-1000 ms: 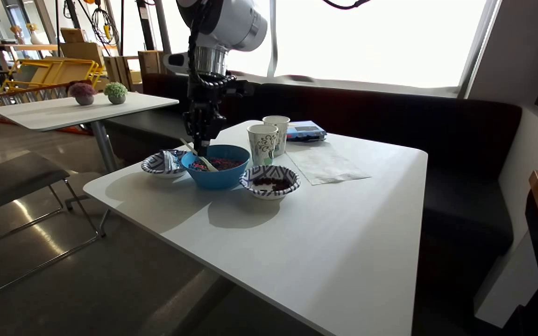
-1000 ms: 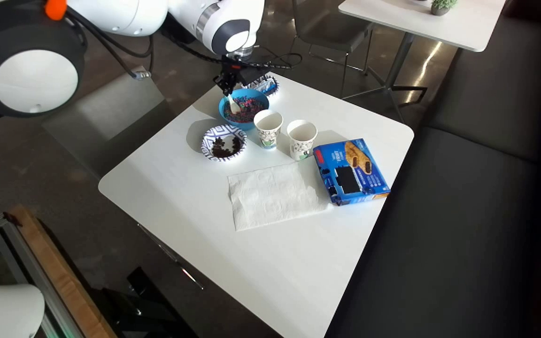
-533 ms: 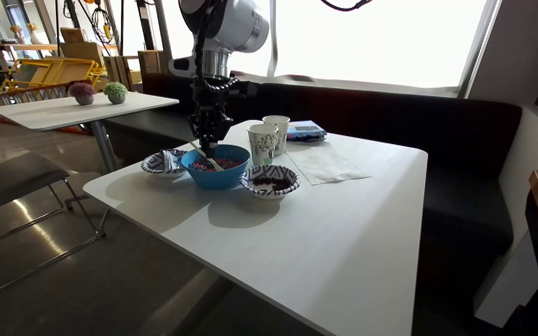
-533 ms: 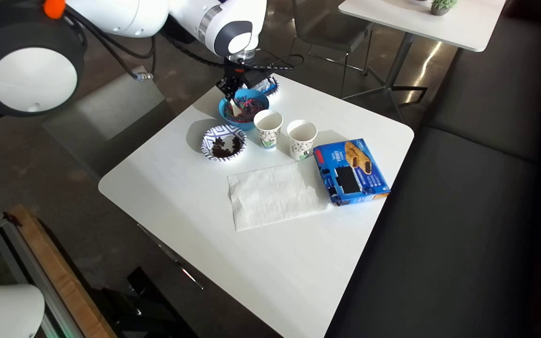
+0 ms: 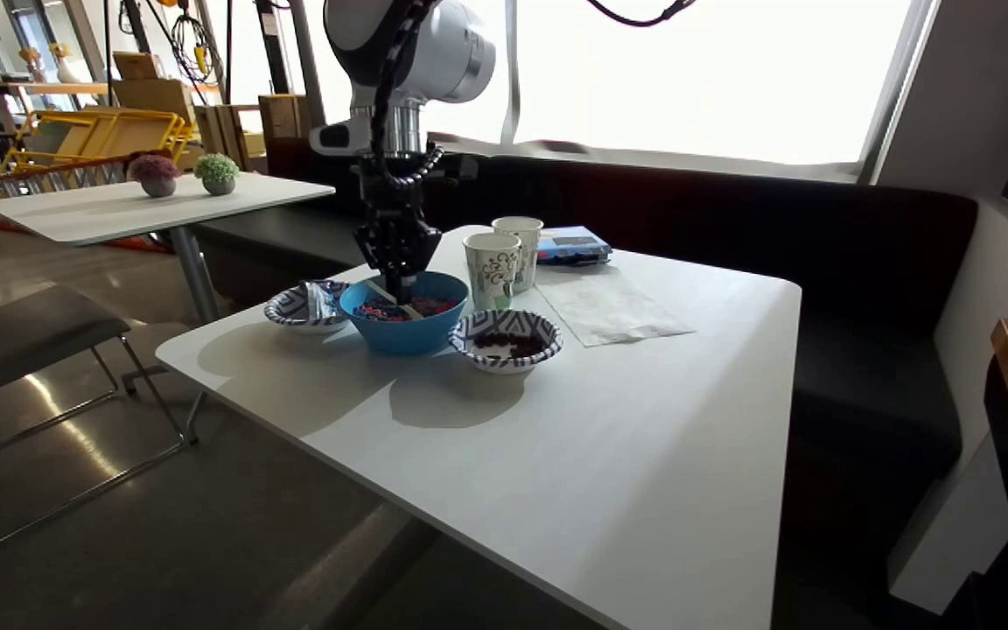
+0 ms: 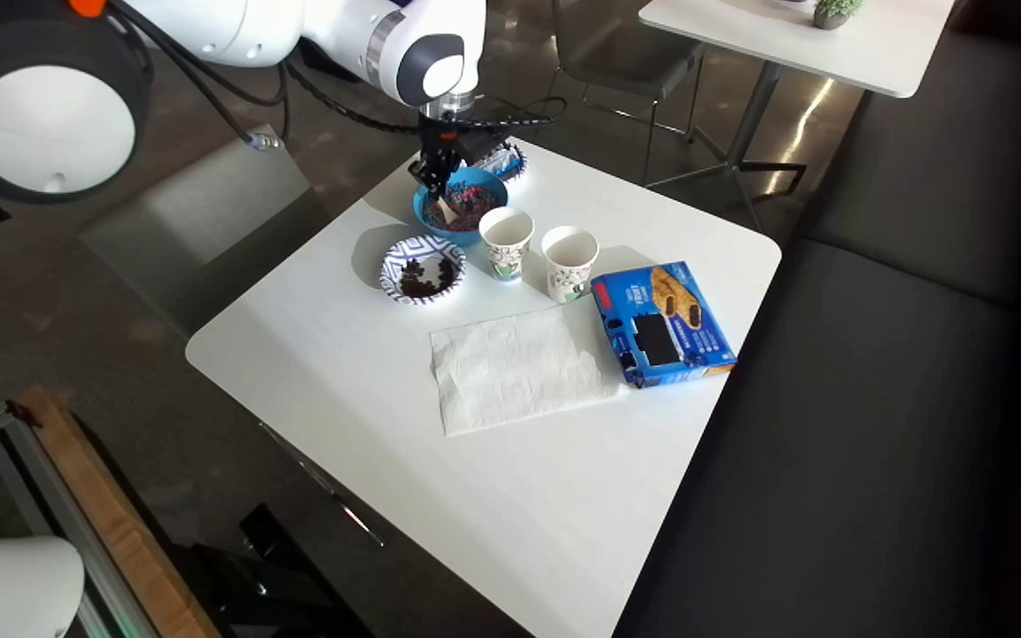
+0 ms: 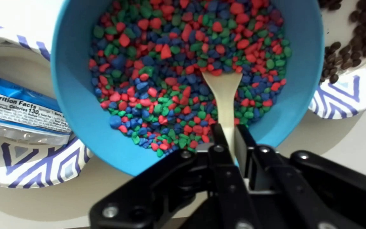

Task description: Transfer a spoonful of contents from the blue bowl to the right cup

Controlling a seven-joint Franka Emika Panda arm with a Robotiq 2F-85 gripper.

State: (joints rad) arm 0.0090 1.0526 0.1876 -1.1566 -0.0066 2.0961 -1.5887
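The blue bowl holds small red, green and blue pebbles. My gripper is shut on the handle of a pale spoon, with the handle between the finger pads. In the wrist view the spoon's wide end is partly sunk among the pebbles, so its tip is hidden. The fingertips sit low over the bowl, near its wall. Two patterned paper cups stand beside the bowl; the right cup is the one nearer the blue box, and the left cup stands closer to the bowl.
A patterned paper bowl with dark beans sits against one side of the blue bowl. Another patterned bowl with a wrapped bar is on the opposite side. A paper towel and a blue box lie past the cups.
My gripper has come down lower into the blue bowl, carrying the spoon. The spoon's handle now leans flatter and its wide end is deeper in the pebbles. Cups and paper bowls stay put.
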